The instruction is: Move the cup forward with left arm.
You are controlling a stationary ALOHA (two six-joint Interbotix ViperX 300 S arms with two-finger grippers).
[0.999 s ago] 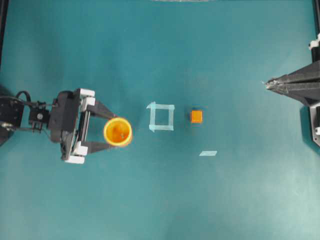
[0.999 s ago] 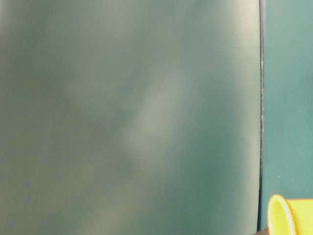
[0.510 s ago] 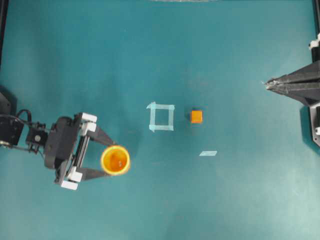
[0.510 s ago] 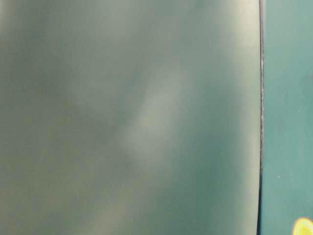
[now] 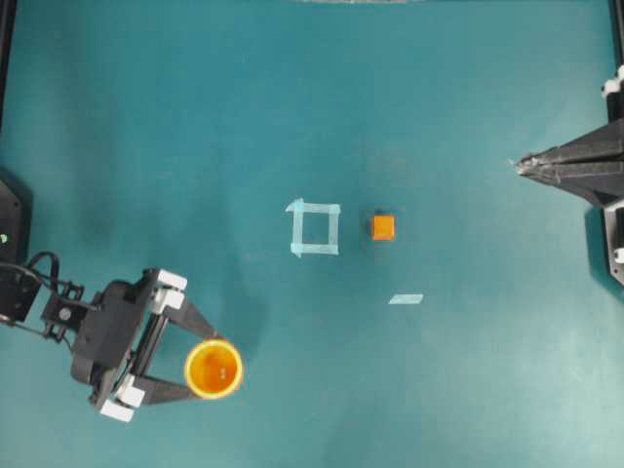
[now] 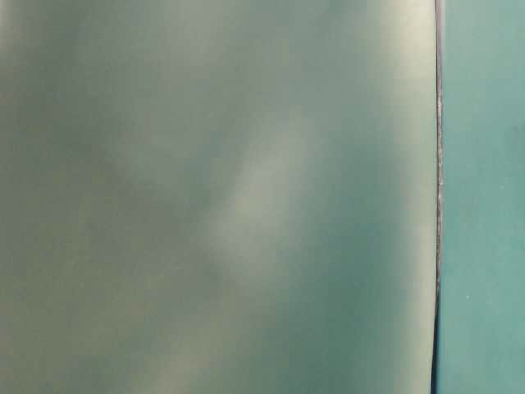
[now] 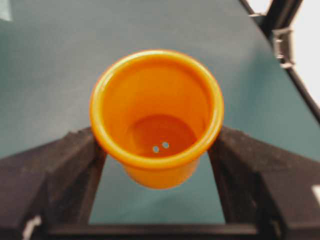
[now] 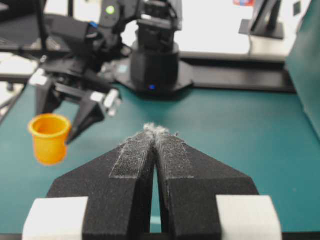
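Cup: orange, round, upright, held between the two fingers of the left gripper. From above it sits at the lower left of the teal table, well apart from the tape square.
Left gripper grip: grasping the cup; the wrist view shows a black finger pressed against each side just under the rim.
Cup's base: the wrist view shows table under it, and the right wrist view shows it floating above the table, so it looks lifted; I cannot tell for certain.
Inside the cup: the left wrist view shows the darker bottom with two small pale spots; what they are is unclear.
Left arm: black, with white blocks and cables, partly cut off at the left edge from above.
Cube: small, orange, just right of the tape square; seen only from above.
Tape strip: short and pale, below and right of the cube; seen only from above.
Right gripper: clenched, its fuzzy tips touching, holding nothing; at the right edge from above, partly cut off.
Right wrist view, far side: the cup appears small at the left, with the left arm's base behind it, blurred.
Table-level view: almost wholly filled by a blurred grey-green surface; only a strip of teal shows at the right. No cup or arm can be made out there.
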